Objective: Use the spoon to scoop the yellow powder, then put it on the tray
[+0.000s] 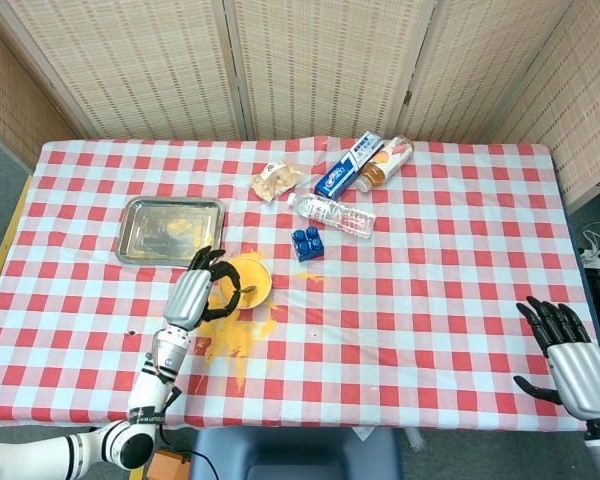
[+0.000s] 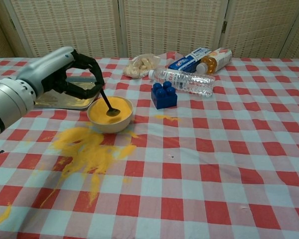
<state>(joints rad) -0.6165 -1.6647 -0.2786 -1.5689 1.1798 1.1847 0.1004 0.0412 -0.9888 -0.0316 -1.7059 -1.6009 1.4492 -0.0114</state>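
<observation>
A cream bowl point(image 2: 109, 123) point(image 1: 264, 283) full of yellow powder point(image 2: 102, 114) stands left of centre. My left hand point(image 2: 70, 72) point(image 1: 194, 290) hovers just left of it and grips a dark spoon point(image 2: 107, 103) by the handle. The spoon slants down, its scoop just above the powder in the bowl. The metal tray point(image 1: 140, 244) point(image 2: 52, 102) lies beyond the bowl to the left, with traces of yellow powder on it. My right hand point(image 1: 568, 352) is open at the table's near right edge, palm down, holding nothing.
Spilled yellow powder point(image 2: 87, 149) point(image 1: 235, 335) covers the cloth in front of the bowl. A blue block point(image 2: 164, 95), a lying water bottle point(image 2: 182, 82), a toothpaste box point(image 2: 189, 59), an orange bottle point(image 2: 216, 60) and a snack bag point(image 2: 141, 65) lie behind and right of the bowl.
</observation>
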